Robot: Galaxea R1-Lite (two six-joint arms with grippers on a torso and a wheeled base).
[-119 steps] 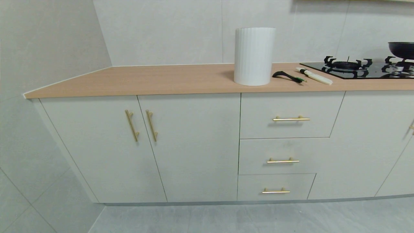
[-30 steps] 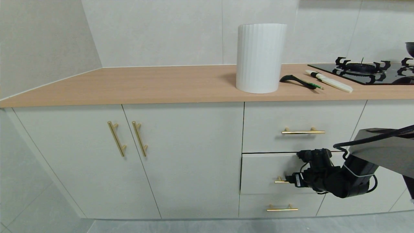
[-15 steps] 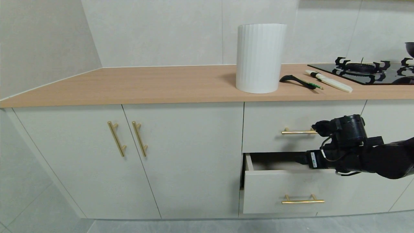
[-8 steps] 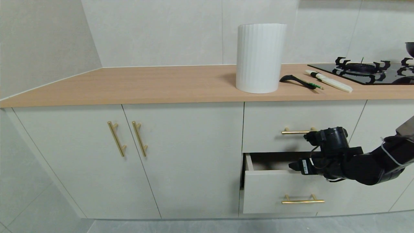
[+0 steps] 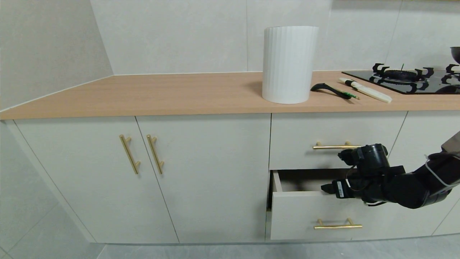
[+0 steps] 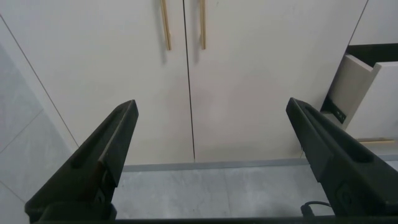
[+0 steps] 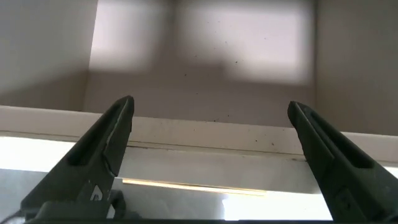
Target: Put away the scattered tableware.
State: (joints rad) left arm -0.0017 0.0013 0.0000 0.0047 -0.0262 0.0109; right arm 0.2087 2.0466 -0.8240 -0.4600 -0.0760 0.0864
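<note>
Middle drawer point(image 5: 305, 210) stood open, right gripper point(image 5: 325, 187) wide and empty at its rim; ladle point(image 5: 329, 89) and white utensil point(image 5: 366, 91) lay uncollected on the counter point(image 5: 179, 93)

Countertop point(image 5: 161, 93): warm light-brown wood grain. Ribbed canister point(image 5: 289, 64), upper centre: plain white with fine vertical fluting. Ladle point(image 5: 325, 88), just right of it: black, with a green handle tip. Knife point(image 5: 372, 93): cream, with a dark band near its upper end. Hob point(image 5: 406, 82), upper right: glossy black with black grates. Cabinet fronts point(image 5: 215, 172): pale grey-beige, unpatterned. Handles point(image 5: 336, 146): brushed gold. Wall tiles point(image 5: 179, 36): pale grey. Floor tiles point(image 5: 251, 251): mid grey. Right gripper point(image 5: 326, 187), lower right: black with a small white label.
</note>
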